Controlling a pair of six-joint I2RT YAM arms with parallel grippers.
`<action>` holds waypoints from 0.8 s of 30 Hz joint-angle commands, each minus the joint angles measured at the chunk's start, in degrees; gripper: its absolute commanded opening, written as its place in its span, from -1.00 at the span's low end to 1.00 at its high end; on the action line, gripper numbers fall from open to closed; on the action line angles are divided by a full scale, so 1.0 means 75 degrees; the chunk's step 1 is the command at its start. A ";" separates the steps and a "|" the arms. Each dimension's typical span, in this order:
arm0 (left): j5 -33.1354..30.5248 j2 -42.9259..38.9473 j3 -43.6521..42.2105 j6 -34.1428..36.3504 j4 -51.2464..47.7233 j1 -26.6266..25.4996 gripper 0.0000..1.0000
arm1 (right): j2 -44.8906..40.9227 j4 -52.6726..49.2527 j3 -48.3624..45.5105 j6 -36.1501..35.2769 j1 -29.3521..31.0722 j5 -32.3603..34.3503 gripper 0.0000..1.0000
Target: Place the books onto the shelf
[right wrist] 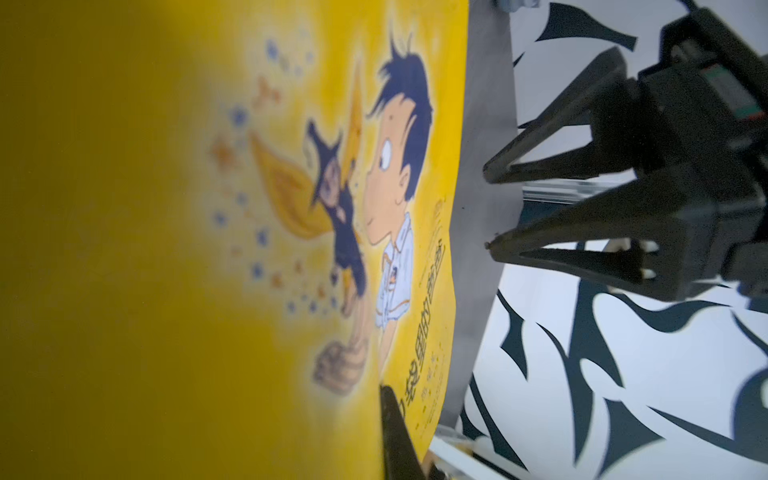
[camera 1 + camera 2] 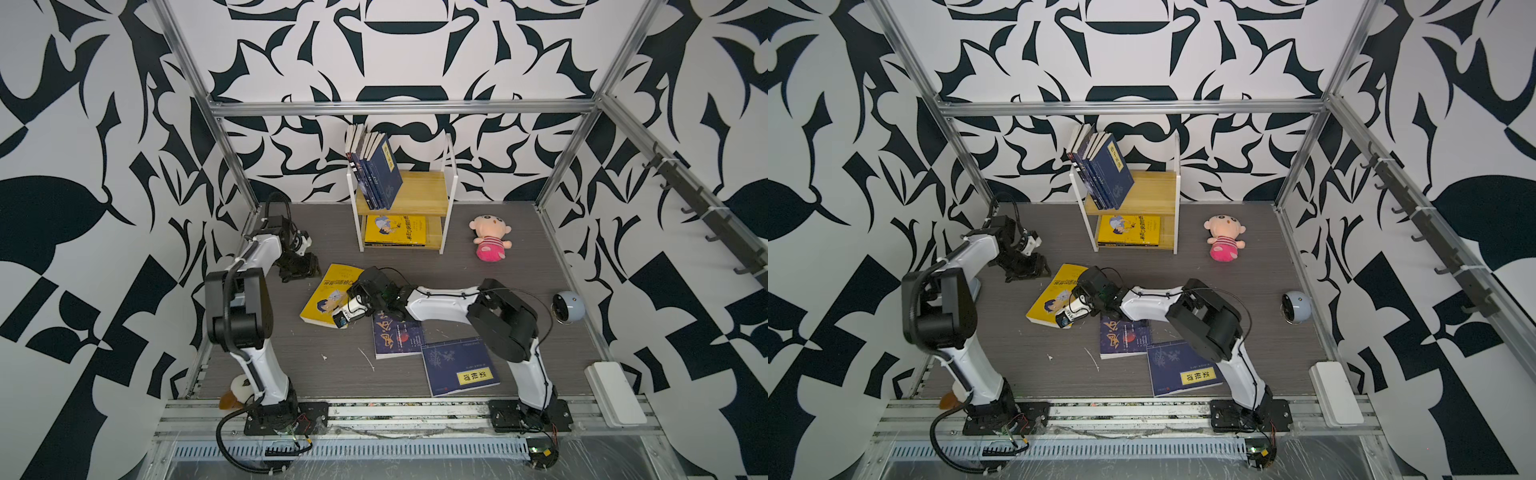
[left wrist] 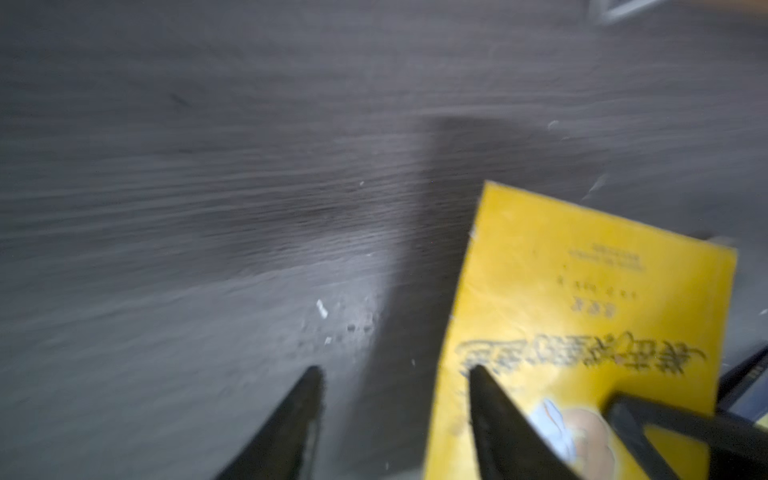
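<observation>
A yellow book (image 2: 322, 305) with a cartoon figure lies on the table, one edge raised. My right gripper (image 2: 353, 289) is shut on it; one finger (image 1: 395, 432) presses its cover, the other is hidden behind it. My left gripper (image 2: 309, 270) stands open just beside the book's far corner, holding nothing (image 3: 395, 374). A dark book with gold calligraphy (image 2: 397, 338) and a navy book with a yellow label (image 2: 459, 368) lie flat under the right arm. The shelf (image 2: 424, 193) holds several navy books (image 2: 376, 170) leaning on top and a yellow one (image 2: 395, 230) below.
A pink plush doll (image 2: 490, 237) lies right of the shelf. A round pale blue device (image 2: 567, 306) sits at the right edge and a white box (image 2: 615, 392) at the front right corner. Metal frame posts border the table.
</observation>
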 commanded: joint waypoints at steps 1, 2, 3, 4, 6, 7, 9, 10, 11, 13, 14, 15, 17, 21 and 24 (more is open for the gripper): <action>0.0035 -0.0844 -0.0453 -0.0296 0.0444 0.0214 0.36 | -0.1479 -0.0138 -0.0012 0.0443 0.0080 0.1571 -1.00; 0.0119 -0.1026 -0.0612 -0.0334 0.0572 0.0249 0.41 | -0.1696 -0.0318 -0.0022 0.0543 0.0080 0.1826 -1.00; 0.0227 -0.1265 -0.0823 -0.0348 0.0737 0.0258 0.48 | -0.1911 -0.0537 -0.0033 0.0625 0.0063 0.2173 -1.00; 0.0290 -0.1504 -0.1058 -0.0344 0.0918 0.0275 0.56 | -0.2070 -0.0814 -0.0010 0.0621 0.0019 0.2472 -1.00; 0.0531 -0.1939 -0.1523 -0.0271 0.1275 0.0269 0.67 | -0.2241 -0.1016 0.0043 0.0625 -0.0086 0.2970 -1.00; 0.0644 -0.2158 -0.1740 -0.0274 0.1417 0.0266 0.78 | -0.2261 -0.1023 0.0087 0.0614 -0.0177 0.3222 -1.00; 0.0814 -0.2497 -0.2038 -0.0289 0.1613 0.0264 0.88 | -0.2216 -0.1111 0.0263 0.0626 -0.0352 0.3612 -1.00; 0.0864 -0.2641 -0.2149 -0.0273 0.1683 0.0264 0.90 | -0.2180 -0.1294 0.0378 0.0633 -0.0448 0.3730 -1.00; 0.0893 -0.2740 -0.2223 -0.0241 0.1720 0.0265 0.92 | -0.2163 -0.1501 0.0482 0.0677 -0.0537 0.3773 -1.00; 0.0899 -0.2867 -0.2314 -0.0186 0.1747 0.0282 0.95 | -0.2195 -0.1903 0.0664 0.0926 -0.0728 0.3685 -1.00; 0.0909 -0.2926 -0.2320 -0.0187 0.1757 0.0307 0.96 | -0.2217 -0.2178 0.0754 0.1104 -0.0793 0.3596 -1.00; 0.0916 -0.2980 -0.2320 -0.0211 0.1757 0.0346 0.97 | -0.2220 -0.2473 0.0879 0.1285 -0.0857 0.3509 -1.00; 0.0942 -0.3023 -0.2323 -0.0259 0.1758 0.0414 0.97 | -0.2193 -0.2906 0.1082 0.1571 -0.0950 0.3402 -1.00; 0.1103 -0.3025 -0.2324 -0.0398 0.1810 0.0447 0.97 | -0.1708 -0.2711 0.1459 0.1918 -0.1144 0.3931 -1.00; 0.1122 -0.3011 -0.2340 -0.0434 0.1851 0.0449 0.98 | -0.1063 -0.2190 0.1896 0.2093 -0.1221 0.4761 -1.00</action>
